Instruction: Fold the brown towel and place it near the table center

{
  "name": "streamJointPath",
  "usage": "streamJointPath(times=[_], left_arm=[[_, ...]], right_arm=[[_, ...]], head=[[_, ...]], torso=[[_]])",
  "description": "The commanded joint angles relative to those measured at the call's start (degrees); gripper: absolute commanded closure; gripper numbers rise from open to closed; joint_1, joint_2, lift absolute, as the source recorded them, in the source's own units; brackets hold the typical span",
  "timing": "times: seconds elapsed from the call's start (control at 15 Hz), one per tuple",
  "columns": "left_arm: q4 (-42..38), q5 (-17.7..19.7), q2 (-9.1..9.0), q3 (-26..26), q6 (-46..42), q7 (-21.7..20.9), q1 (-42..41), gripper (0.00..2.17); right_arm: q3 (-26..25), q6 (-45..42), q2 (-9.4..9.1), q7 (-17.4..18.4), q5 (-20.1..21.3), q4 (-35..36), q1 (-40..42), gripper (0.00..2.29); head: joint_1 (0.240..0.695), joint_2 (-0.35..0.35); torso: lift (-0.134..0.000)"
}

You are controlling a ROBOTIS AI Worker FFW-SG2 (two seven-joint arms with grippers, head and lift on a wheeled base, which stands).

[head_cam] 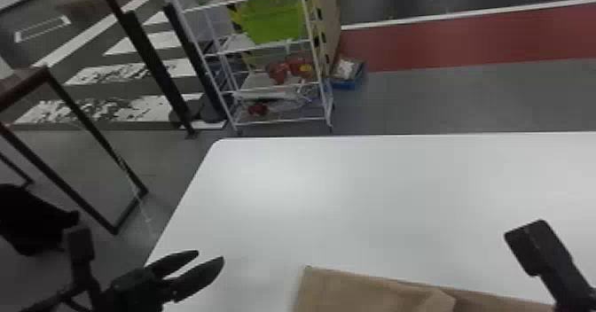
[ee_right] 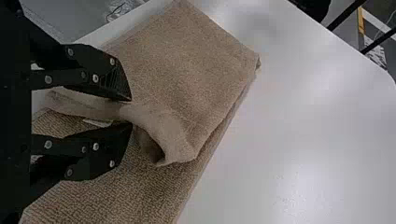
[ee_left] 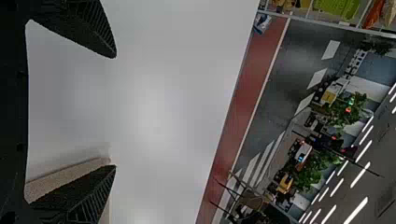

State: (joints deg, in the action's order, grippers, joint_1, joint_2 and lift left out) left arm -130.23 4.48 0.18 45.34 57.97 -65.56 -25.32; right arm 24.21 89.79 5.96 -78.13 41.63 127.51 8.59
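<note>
1. Starting at the left side: the left gripper (head_cam: 210,255) is over the table's left part, fingers spread well apart with nothing between them. Towel's off to its right, so that arm would have to come inward to help.

2. Next over, the brown towel (head_cam: 346,289) lies on the white table (head_cam: 354,209), down at the bottom of the head view. Its far edge runs mostly sideways across the robot's front, dropping a bit toward the right. So I'd call that the long axis, though the near side is cut off and I can't swear to it.

3. On the right, the right arm (head_cam: 534,247) comes in, and it's clearly the closer one. Its wrist view has the right gripper (ee_right: 131,112) right on the cloth, fingers drawn close together around a bunched fold (ee_right: 161,128), with the smoother upper layer (ee_right: 187,56) just past the tips.

4. My read is we're mid-fold. Next pull probably depends on carrying that pinched bit over the layer beneath, lined up with its edges. Go crooked and it'll bunch up worse. Centering seems like a later job.
</note>
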Motion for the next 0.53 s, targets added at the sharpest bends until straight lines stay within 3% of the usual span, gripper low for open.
streamJointPath(times=[0.0, 0.07, 0.33, 0.47], left_arm=[[-0.02, 0.00, -0.32, 0.01, 0.00, 0.00, 0.00, 0.03], [-0.02, 0.00, -0.32, 0.01, 0.00, 0.00, -0.08, 0.03], [-0.02, 0.27, -0.32, 0.10, -0.53, 0.17, 0.00, 0.02], [0.16, 0.53, -0.32, 0.10, -0.70, 0.44, 0.36, 0.02]], right_arm=[[-0.48, 0.30, 0.02, -0.19, -0.06, 0.63, 0.20, 1.58], [-0.75, 0.30, 0.02, -0.19, -0.06, 0.98, 0.55, 1.84], [-5.23, 0.30, 0.37, -0.19, -1.03, 10.30, 1.87, 1.87], [-5.84, 0.30, 1.07, -0.19, -0.94, 10.30, 3.98, 1.87]], head=[[0.695, 0.350], [0.695, 0.350], [0.695, 0.350], [0.695, 0.350]], torso=[[-0.122], [-0.122], [-0.122], [-0.122]])
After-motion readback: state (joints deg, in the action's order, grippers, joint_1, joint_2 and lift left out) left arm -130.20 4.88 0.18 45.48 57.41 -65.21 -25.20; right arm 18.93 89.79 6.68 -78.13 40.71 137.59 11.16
